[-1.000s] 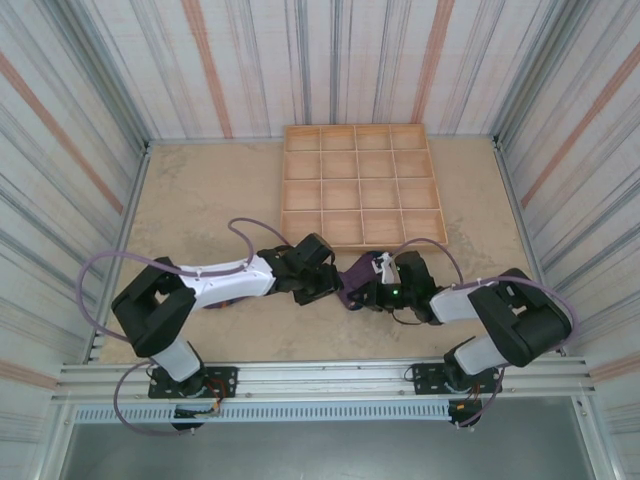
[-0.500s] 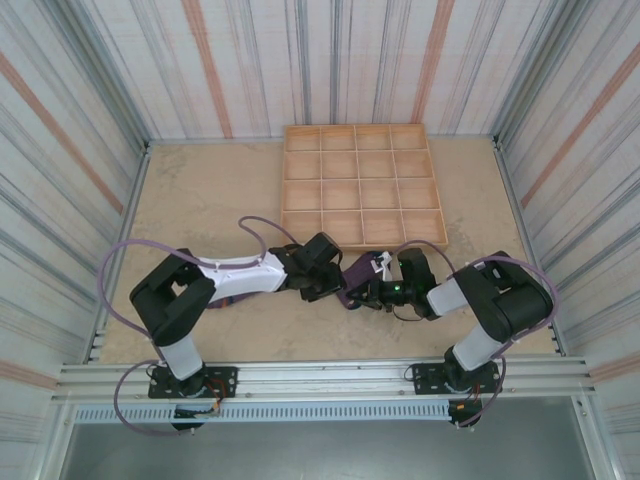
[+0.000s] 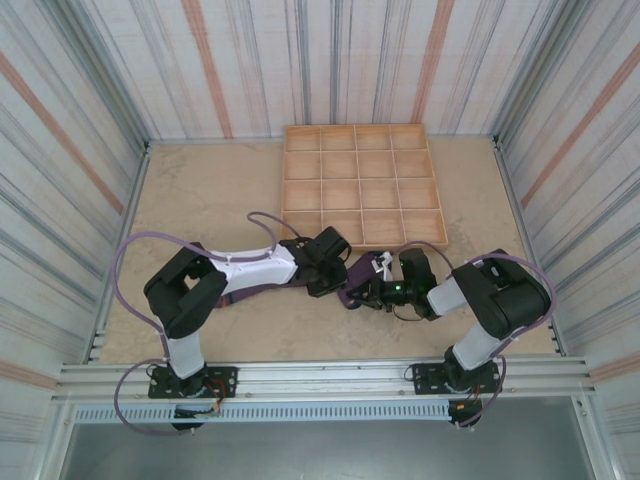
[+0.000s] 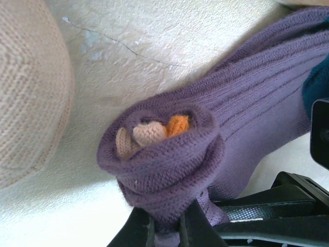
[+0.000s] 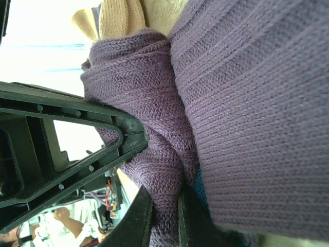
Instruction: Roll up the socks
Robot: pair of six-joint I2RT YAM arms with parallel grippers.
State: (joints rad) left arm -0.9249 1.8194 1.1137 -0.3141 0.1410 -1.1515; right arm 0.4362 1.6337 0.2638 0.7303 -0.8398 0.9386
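Ribbed purple knit socks point(image 4: 169, 154) lay bunched in a roll. The left gripper point(image 4: 167, 226) and right gripper point(image 5: 162, 211) pinched them, stretched toward each other.

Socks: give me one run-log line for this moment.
socks: purple roll, peach and orange ends tucked inside | left pincer: shut on socks | right pincer: shut on socks

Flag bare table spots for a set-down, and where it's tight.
Free: the table left of the wooden tray, up to the left wall; the near strip between the arm bases. Right of the tray is narrow. Crowded: in front of the tray, where the left gripper and right gripper both clamp the socks.
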